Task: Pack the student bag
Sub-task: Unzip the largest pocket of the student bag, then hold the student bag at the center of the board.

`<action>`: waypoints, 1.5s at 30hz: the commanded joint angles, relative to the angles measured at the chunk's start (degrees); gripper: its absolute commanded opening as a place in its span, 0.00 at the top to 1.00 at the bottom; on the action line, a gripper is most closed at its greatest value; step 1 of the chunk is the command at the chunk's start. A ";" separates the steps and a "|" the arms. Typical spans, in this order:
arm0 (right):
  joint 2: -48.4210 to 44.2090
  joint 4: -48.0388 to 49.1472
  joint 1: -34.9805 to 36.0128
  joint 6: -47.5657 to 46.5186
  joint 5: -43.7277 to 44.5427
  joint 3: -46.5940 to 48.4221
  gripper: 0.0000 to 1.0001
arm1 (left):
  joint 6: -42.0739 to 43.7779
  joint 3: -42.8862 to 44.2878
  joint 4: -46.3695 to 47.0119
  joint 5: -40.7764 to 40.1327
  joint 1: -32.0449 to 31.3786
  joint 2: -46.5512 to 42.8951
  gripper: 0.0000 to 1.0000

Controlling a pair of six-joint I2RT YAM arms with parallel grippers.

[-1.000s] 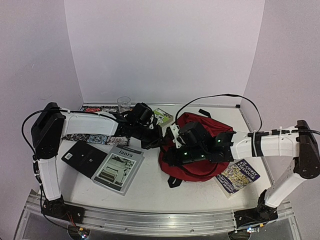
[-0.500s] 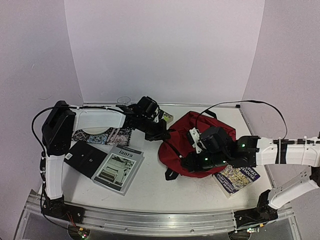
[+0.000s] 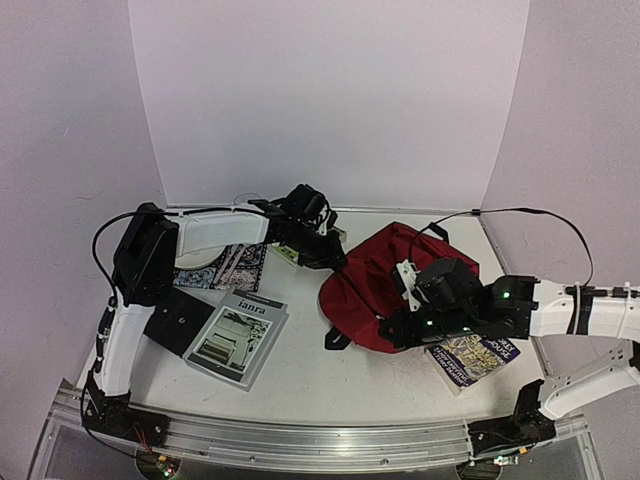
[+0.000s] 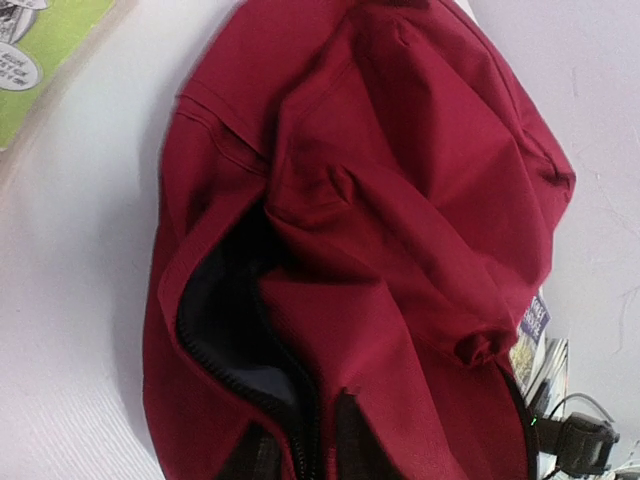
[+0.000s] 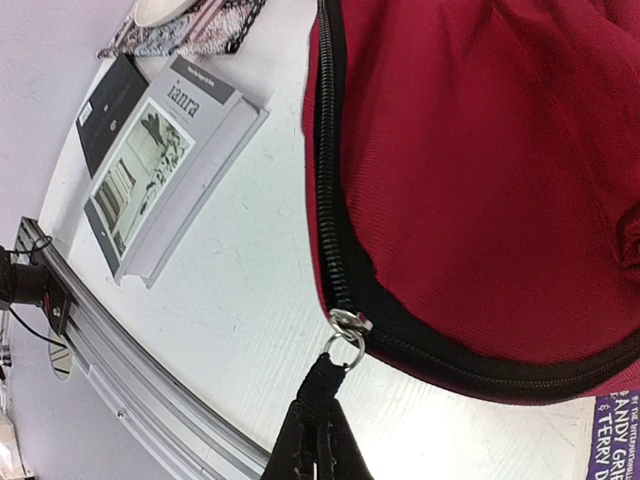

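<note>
student bag (image 3: 385, 265): soft, limp | right hand (image 5: 312, 435) pinched on zip pull (image 5: 324, 385) | left hand (image 3: 330, 255): grip cannot be told | hold by zip edge

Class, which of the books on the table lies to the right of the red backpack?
The purple-titled book, alone on that side. The grey "ianra" book and the black notebook both lie left of the student bag.

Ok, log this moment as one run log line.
task: pack student bag | left gripper: by bag's far corner, jaws unclear | right gripper: shut on zip pull | zip: partly open | grey book: on table
</note>
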 commanded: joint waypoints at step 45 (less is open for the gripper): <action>15.88 6.62 0.97 -5.60 -2.18 12.84 1.00 | -16.15 -27.19 10.68 -9.13 -5.07 -22.84 1.00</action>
